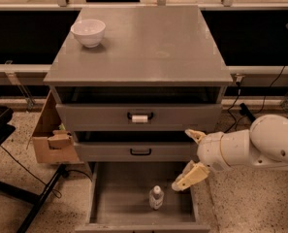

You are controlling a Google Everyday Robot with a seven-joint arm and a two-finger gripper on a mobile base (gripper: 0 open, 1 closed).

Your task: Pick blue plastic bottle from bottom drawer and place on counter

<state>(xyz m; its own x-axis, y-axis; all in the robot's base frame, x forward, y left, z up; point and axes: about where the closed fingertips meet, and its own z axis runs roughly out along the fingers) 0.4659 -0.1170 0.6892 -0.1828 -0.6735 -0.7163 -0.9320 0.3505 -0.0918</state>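
The blue plastic bottle (156, 197), small and clear with a white cap, stands upright in the open bottom drawer (109, 203), near its front middle. My gripper (188, 158) hangs over the drawer's right side, up and to the right of the bottle and apart from it. Its two pale fingers (191, 175) are spread wide and hold nothing. The white arm (260, 144) comes in from the right. The grey counter (148, 42) tops the cabinet above.
A white bowl (88, 32) sits at the counter's back left corner. Two upper drawers with black handles (140, 116) are pulled out slightly. A cardboard box (51, 135) stands left of the cabinet. Cables lie on the speckled floor at right.
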